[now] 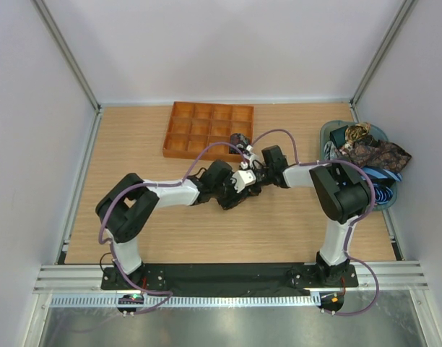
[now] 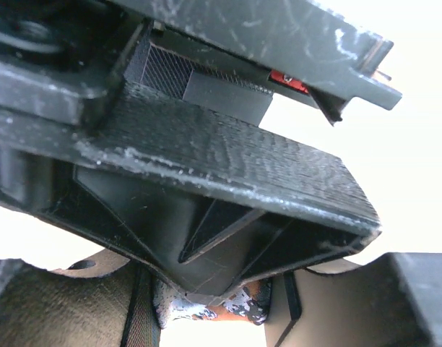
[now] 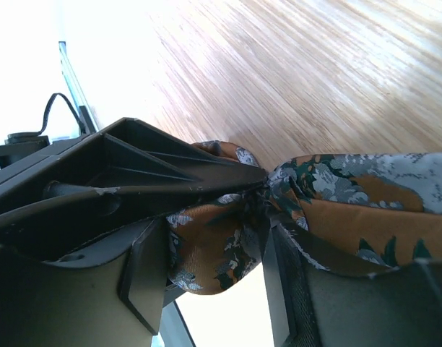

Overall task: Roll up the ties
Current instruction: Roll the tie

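Right gripper (image 3: pixel 264 191) first: its two dark fingers are about half open around a paisley tie (image 3: pixel 365 195), and the brown-orange cloth with grey and green figures is bunched tight right between them. A fold of it bulges out below the fingers, and the broader part of the tie runs off to the right edge of the wrist view, with the wooden table (image 1: pixel 134 144) behind it.

Over to the left gripper (image 2: pixel 228 303). Its camera is almost filled by the dark body of the other arm's gripper, that's how close these two are. Low in that view a scrap of orange and grey fabric shows in the gap between the left fingers (image 2: pixel 62 307). Gripping it or merely around it? I cannot tell, the view is too blocked.

From above, both arms reach inward and meet over the middle of the table, wrists crowded together; the tie itself is hard to pick out there among the dark links.

Just beyond the meeting point sits the orange gridded tray (image 1: pixel 170 134), toward the far side. Well off to the right, a blue-green bin (image 1: pixel 329 134) holds a heap of loose ties: paisley ones (image 1: pixel 376 153) on top, blue striped ones (image 1: pixel 383 191) spilling over its near rim.
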